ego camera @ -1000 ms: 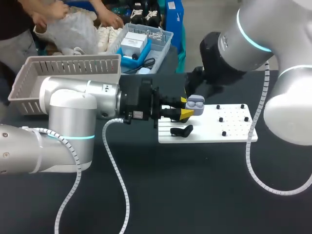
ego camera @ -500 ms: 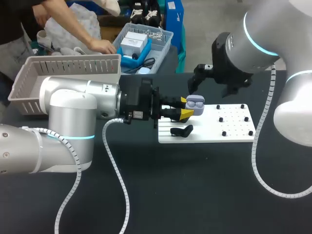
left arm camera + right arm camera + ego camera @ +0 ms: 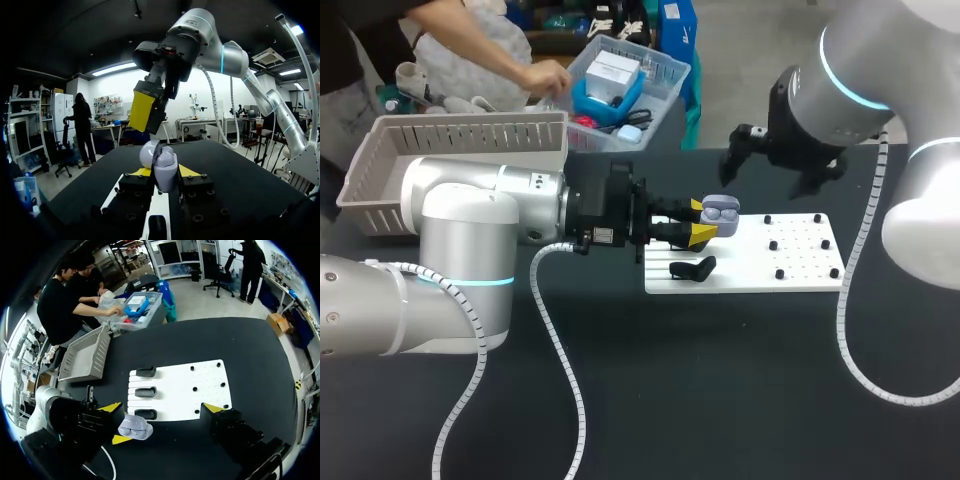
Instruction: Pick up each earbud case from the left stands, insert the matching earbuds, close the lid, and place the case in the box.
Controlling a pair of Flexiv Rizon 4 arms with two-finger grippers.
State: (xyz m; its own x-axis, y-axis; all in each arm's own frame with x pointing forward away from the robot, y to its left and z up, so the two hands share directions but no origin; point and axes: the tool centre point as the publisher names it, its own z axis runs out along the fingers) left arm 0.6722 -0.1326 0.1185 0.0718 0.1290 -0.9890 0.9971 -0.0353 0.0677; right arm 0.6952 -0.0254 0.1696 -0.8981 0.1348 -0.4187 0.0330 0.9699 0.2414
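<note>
Lavender-grey, smooth and rounded, the earbud case (image 3: pixel 720 211) has its lid up and is clamped between the yellow tips of the left pincer (image 3: pixel 698 220), over the left end of the flat white pegged board (image 3: pixel 800 265). Right pincer (image 3: pixel 773 175) spread, nothing in it; a second ago it crowded the case, now it hangs apart over the board's rear edge; left arm unmoved. Matte black bench (image 3: pixel 720 380) runs wide before the board; slatted grey box (image 3: pixel 450 135) sits at its left rear.
</note>
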